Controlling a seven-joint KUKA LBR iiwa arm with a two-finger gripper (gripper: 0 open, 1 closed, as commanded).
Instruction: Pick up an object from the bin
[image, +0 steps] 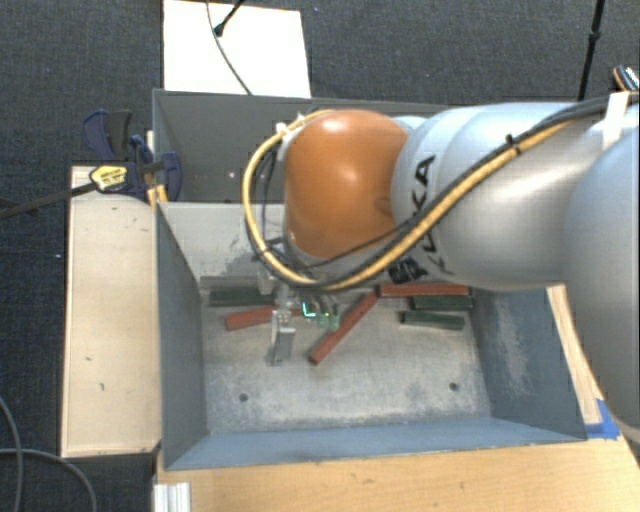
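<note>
**Operator:** Which piece is nearest to the gripper?

**Observer:** The short red-brown bar (248, 319). It lies flat on the floor of the bin (190, 330), left of the middle and almost level. The gripper (282, 342) stands just beside its right end, between it and the slanted red-brown bar (338, 330). Whether it touches either bar, I cannot say. Whether the gripper is released or clenched, I also cannot tell, and I see nothing held in it.

**Operator:** How will that bar handle?

**Observer:** I judge it stiff, thin and light, like a small wooden or plastic stick. It should not bend or break. Because it lies so low, you must go down nearly to the metal floor to catch it. Take it across its narrow width, close to the middle. If you take it at the end, it may turn or slide out.

**Operator:** What is around it?

**Observer:** Just behind it, near the back wall, lies the left dark green bar (232, 296). The slanted bar is close on the right, so you could catch two pieces together. More to the right, well apart, are the far red-brown bar (425, 291) and the right dark green bar (432, 320). The front part of the floor is bare.
</note>
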